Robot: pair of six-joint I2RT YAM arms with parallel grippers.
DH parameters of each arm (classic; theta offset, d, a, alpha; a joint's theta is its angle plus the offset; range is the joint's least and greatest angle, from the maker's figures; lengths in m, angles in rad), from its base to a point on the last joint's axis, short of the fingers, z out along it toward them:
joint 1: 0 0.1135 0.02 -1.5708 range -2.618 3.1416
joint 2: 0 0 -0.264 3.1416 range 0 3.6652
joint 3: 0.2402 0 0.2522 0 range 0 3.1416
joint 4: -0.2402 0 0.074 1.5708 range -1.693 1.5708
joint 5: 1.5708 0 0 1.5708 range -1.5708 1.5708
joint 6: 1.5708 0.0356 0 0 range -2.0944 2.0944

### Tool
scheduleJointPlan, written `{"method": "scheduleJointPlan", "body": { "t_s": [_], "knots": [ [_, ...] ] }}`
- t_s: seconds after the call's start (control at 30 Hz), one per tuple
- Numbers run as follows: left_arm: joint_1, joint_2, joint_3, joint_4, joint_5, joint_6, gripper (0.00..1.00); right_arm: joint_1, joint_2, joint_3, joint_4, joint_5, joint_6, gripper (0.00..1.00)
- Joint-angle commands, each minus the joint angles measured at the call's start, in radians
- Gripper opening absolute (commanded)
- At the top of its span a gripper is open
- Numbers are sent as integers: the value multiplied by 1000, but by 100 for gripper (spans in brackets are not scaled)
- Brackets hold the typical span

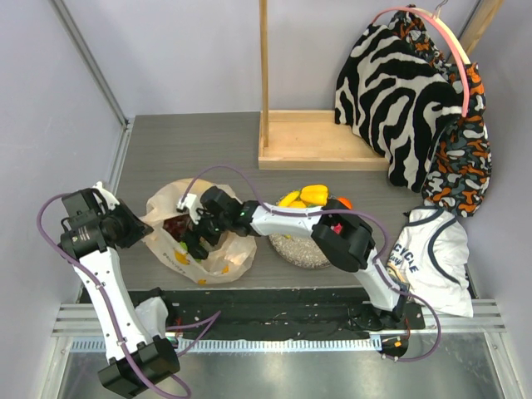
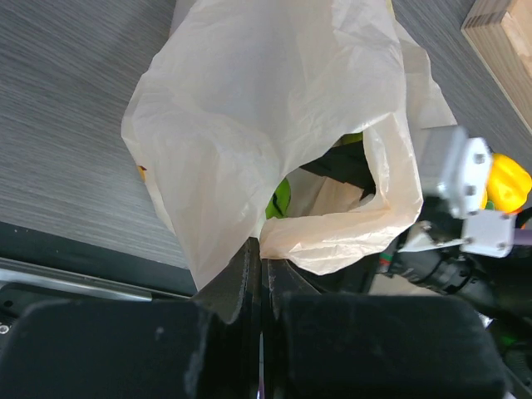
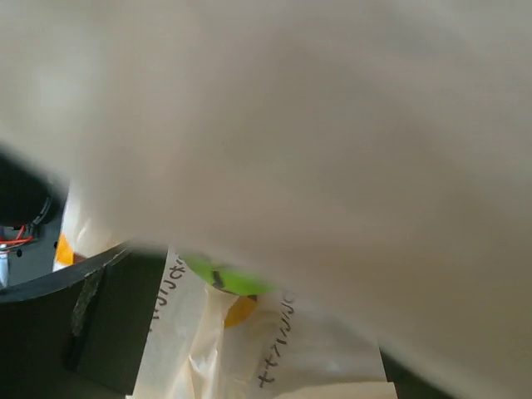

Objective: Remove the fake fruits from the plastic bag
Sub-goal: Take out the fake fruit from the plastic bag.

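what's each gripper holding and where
Left gripper pinches the bag at its mouth edge. Right gripper is open inside it, holding nothing.

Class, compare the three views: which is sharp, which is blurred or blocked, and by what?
Top external: evenly lit, sharp on the plastic bag. Left wrist: sharp crinkles, light glowing through the thin film. Right wrist: out-of-focus bag film fills most of the frame; only a green fruit sliver shows.

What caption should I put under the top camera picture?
Left gripper pinches the bag while the open right gripper reaches inside; yellow fruits sit on the plate.
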Motion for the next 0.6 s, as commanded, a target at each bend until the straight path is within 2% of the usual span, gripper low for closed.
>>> {"method": "scheduleJointPlan", "body": {
  "t_s": [0.0, 0.07, 0.13, 0.17, 0.27, 0.37, 0.57],
  "knots": [
    [-1, -7, 13, 12, 37, -7, 0, 50, 27, 38, 25, 101, -12, 100],
    [-1, -4, 18, 12, 37, -7, 0, 54, 35, 41, 28, 130, -12, 97],
    [-1, -1, 21, 17, 39, -5, 0, 54, 29, 50, 28, 148, -35, 88],
    [-1, -1, 22, 17, 37, -4, 0, 53, 20, 53, 26, 151, -65, 78],
    [1, -3, 13, 27, 39, -8, 0, 21, -46, 55, 9, 124, -92, 62],
    [-1, -4, -1, 38, 40, -13, 0, -10, -147, 52, -29, 52, -130, 55],
    [2, -6, -30, 63, 46, -21, 0, -68, -398, -40, -64, -132, -263, 53]
  ]
}}
